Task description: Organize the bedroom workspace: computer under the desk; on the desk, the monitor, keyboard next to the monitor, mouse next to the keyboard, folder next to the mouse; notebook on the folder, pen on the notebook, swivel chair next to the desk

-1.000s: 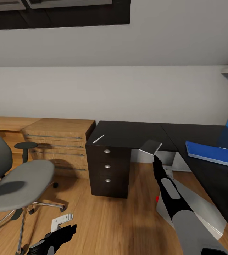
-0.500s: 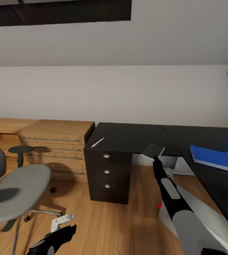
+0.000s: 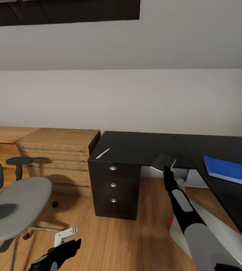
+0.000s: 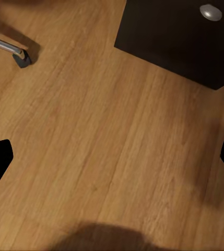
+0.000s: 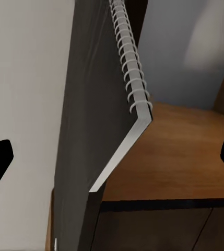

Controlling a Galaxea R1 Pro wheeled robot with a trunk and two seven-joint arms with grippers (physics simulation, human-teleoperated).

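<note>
In the head view, the right pincer (image 3: 167, 168) is raised in front of the desk (image 3: 143, 145) and is open at the notebook (image 3: 163, 162), not yet holding it, so the step in hand looks like reaching to grasp the notebook. The folder lies flat on the right wing of the desk, near its front edge, well apart from the notebook. I judge the next move must bring the open fingers around the notebook and close them on it, before the arm carries it to the right to lay it flat on the blue cover, with its edges inside those of the folder. The pen (image 3: 102, 153) lies at the front left corner of the desk, above the drawer unit (image 3: 113, 185); it will be needed after. The computer (image 3: 215, 233) stands on the wooden floor (image 3: 136, 241) under the right wing, with a red light. The chair (image 3: 11, 203) stands at the left, away from the desk, beside a wooden chest (image 3: 57, 158). The left pincer (image 3: 66, 235) hangs low over the floor.

In the left wrist view, the fingers are far apart with nothing between them; below are the floor, a chair caster (image 4: 22, 57) and a corner of the drawer unit.

In the right wrist view, the notebook lies flat on the desk between the open fingers, its wire spiral (image 5: 130, 68) clear.
</note>
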